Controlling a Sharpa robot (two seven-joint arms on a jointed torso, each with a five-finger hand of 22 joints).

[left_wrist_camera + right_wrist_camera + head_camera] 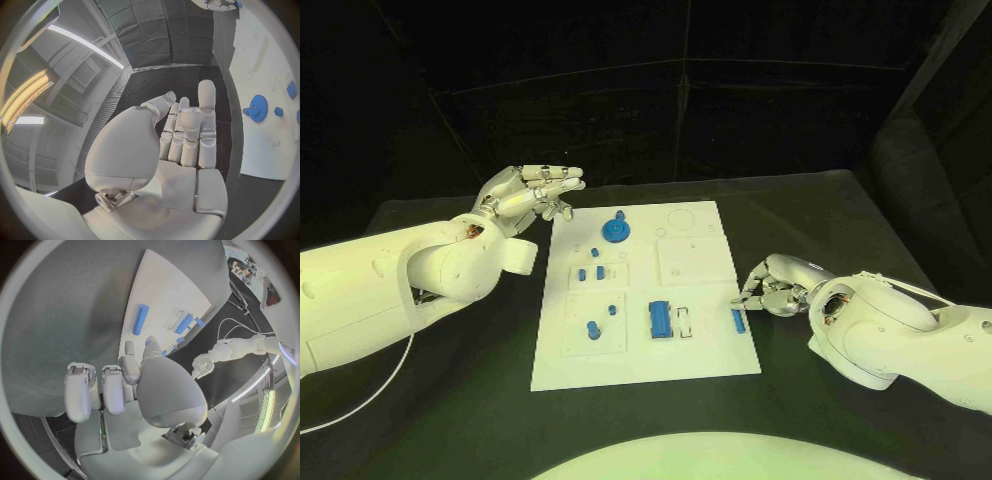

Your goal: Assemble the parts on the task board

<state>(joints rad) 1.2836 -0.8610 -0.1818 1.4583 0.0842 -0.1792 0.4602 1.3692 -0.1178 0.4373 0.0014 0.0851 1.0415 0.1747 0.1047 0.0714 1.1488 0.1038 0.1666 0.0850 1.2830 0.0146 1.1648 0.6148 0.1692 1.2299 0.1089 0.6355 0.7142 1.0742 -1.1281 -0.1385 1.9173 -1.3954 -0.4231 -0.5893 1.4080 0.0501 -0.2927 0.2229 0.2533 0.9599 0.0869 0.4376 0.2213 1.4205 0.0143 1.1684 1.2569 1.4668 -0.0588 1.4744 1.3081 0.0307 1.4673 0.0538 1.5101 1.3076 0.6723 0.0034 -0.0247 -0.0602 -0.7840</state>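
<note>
The white board (646,300) lies in the middle of the black bench (848,215), its long side running away from the robot. On it sit several small blue parts: a round toothed wheel (616,232) near the far end, a few small pegs (590,272) in the middle of the left half, a short upright piece (594,329) nearer the robot, a wider rectangular block (658,318) near the centre of the near half, and a slim bar (738,320) lying flat at the board's right edge. The left arm reaches in from the left with its forearm raised, and the left hand (528,198) hangs just off the board's far left corner, apart from it, palm turned sideways, toward the robot. In the left wrist view its fingers (206,117) stand nearly straight and close together with nothing between them, the thumb a little to one side, and the toothed wheel shows on the board beyond them. The right arm comes in low from the right, bent so the right hand (773,284) is held well above the board's right edge, near the slim bar. Its fingers (130,365) are curled inward over the bench, some tucked under the palm; no fingertip touches the bar, and nothing is seen held.
</note>
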